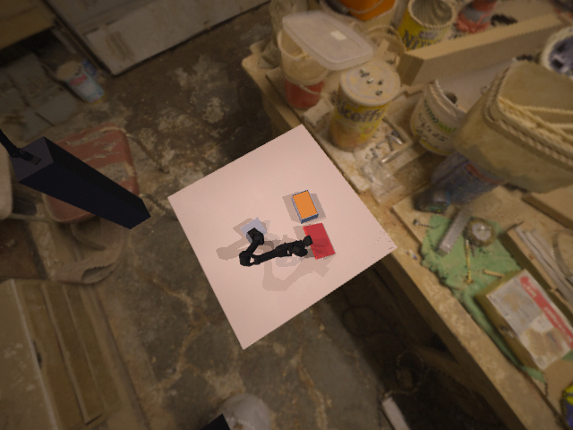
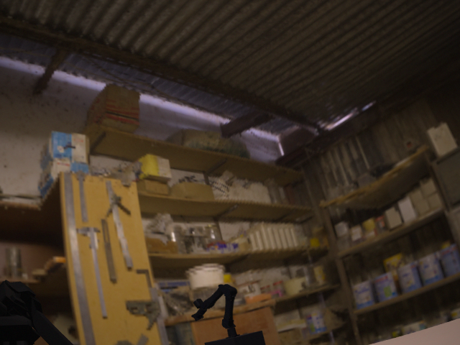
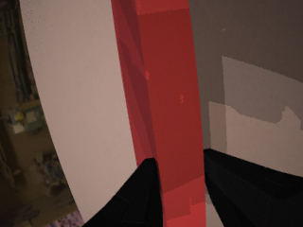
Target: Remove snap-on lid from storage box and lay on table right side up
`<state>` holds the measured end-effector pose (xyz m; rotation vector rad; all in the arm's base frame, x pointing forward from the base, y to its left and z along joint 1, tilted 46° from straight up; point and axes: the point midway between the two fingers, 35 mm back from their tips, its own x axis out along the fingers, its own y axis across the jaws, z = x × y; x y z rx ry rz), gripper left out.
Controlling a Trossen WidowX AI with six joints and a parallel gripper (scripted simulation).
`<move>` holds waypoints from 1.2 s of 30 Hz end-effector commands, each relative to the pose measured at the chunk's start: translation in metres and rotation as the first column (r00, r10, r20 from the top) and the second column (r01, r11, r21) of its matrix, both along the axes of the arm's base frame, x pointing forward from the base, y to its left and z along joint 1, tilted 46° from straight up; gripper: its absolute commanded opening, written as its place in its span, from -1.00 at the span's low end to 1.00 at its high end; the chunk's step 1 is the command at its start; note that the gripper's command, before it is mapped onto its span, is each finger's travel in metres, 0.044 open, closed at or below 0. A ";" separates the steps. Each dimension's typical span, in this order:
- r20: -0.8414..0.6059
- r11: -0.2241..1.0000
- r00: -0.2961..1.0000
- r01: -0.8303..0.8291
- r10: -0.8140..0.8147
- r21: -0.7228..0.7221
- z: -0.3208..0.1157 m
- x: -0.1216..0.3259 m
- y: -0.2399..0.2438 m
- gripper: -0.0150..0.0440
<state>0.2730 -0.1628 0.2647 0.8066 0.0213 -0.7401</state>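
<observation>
Wrist view shows the tool (image 3: 178, 165) gripping red (top hides it).
</observation>
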 end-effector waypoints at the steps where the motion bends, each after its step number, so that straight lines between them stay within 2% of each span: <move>1: -0.021 1.000 1.000 0.016 -0.016 0.007 -0.011 -0.002 -0.006 -0.49; 36: -0.021 1.000 1.000 0.016 -0.016 0.005 -0.030 -0.003 -0.027 -0.49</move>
